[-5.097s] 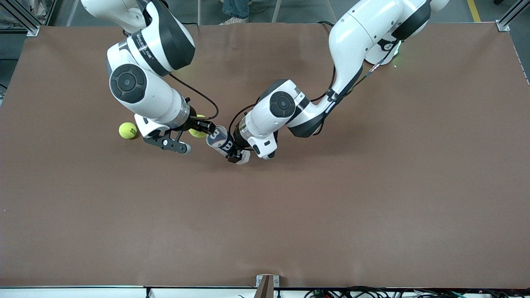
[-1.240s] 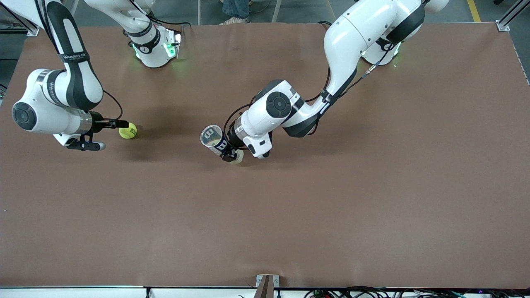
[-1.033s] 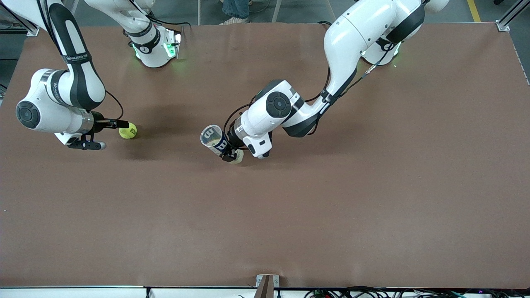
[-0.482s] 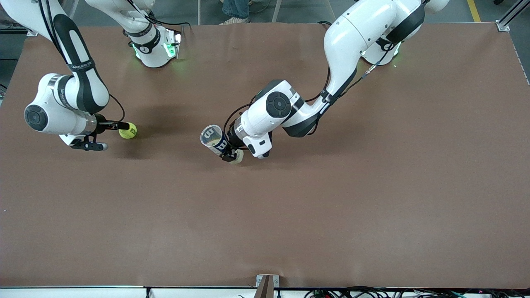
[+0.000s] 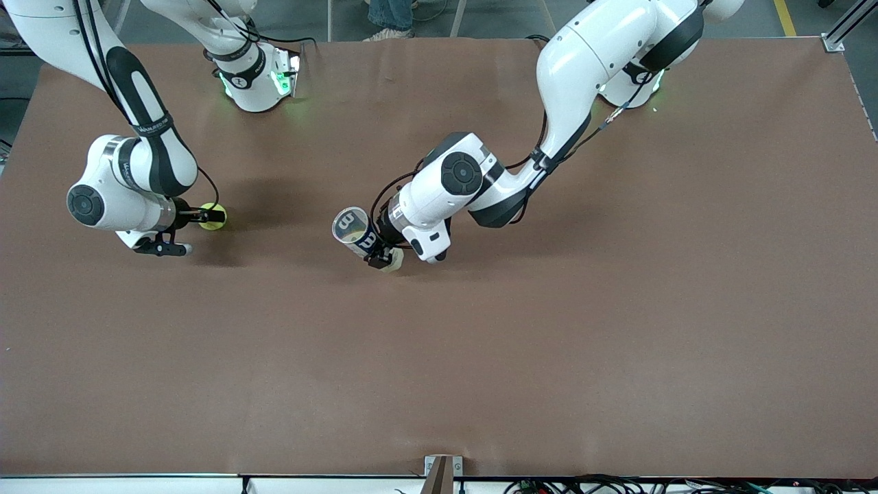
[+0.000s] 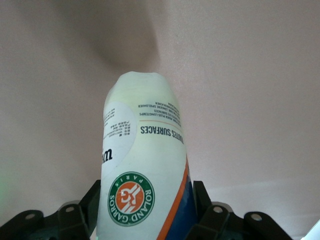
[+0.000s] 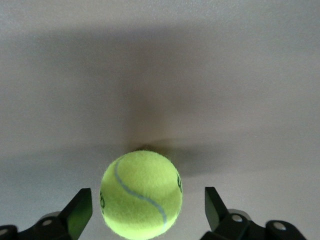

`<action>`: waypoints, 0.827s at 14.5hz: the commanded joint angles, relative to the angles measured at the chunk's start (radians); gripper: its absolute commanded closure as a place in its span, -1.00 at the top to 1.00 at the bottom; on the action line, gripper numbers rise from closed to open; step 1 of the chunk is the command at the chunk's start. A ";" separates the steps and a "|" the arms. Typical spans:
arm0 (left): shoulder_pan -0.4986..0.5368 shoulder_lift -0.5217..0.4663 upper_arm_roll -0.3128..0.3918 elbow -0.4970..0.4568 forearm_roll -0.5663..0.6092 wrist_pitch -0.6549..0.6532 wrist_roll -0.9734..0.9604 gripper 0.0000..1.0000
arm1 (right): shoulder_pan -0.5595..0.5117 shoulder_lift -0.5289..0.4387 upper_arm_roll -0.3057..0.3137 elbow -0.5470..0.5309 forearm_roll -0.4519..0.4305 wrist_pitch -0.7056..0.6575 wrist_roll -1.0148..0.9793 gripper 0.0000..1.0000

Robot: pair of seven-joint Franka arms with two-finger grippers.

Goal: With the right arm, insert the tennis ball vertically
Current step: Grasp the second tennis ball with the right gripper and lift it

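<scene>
A yellow-green tennis ball (image 5: 221, 222) lies on the brown table (image 5: 549, 343) toward the right arm's end. My right gripper (image 5: 211, 217) is down at the ball. In the right wrist view the tennis ball (image 7: 141, 194) sits between the black fingers (image 7: 80, 212) of my right gripper (image 7: 145, 212), which is open with a gap on each side. My left gripper (image 5: 378, 248) is shut on a clear ball tube (image 5: 358, 232) with a blue label, held tilted over the middle of the table, its open mouth up. In the left wrist view the tube (image 6: 142, 165) fills the space between the fingers of my left gripper (image 6: 145, 205).
The right arm's base (image 5: 254, 82) and the left arm's base (image 5: 634, 82) stand along the table's edge farthest from the front camera. A metal bracket (image 5: 442, 470) sits at the nearest edge. Bare brown table lies between the ball and the tube.
The right arm has slid toward the ball, and its fingers now stand on either side of it. The left arm and the tube have stayed in place.
</scene>
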State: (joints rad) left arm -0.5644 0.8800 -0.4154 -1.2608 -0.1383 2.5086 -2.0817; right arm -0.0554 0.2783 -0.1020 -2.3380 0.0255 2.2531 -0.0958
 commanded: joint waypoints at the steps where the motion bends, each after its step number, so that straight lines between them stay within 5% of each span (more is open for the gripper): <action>1: -0.003 0.007 0.000 0.015 -0.021 0.006 0.014 0.50 | -0.001 -0.007 0.004 -0.021 -0.015 0.016 0.001 0.76; 5: -0.003 0.007 0.000 0.015 -0.021 0.006 0.014 0.50 | -0.001 -0.001 0.007 -0.024 -0.015 0.017 0.001 0.54; 12: -0.005 0.005 0.000 0.014 -0.021 0.006 0.012 0.50 | 0.025 0.007 0.007 -0.037 -0.013 0.037 0.002 -0.30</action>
State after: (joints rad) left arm -0.5644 0.8803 -0.4154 -1.2608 -0.1383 2.5086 -2.0817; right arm -0.0519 0.2836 -0.0994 -2.3445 0.0203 2.2607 -0.0958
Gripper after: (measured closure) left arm 0.247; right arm 0.352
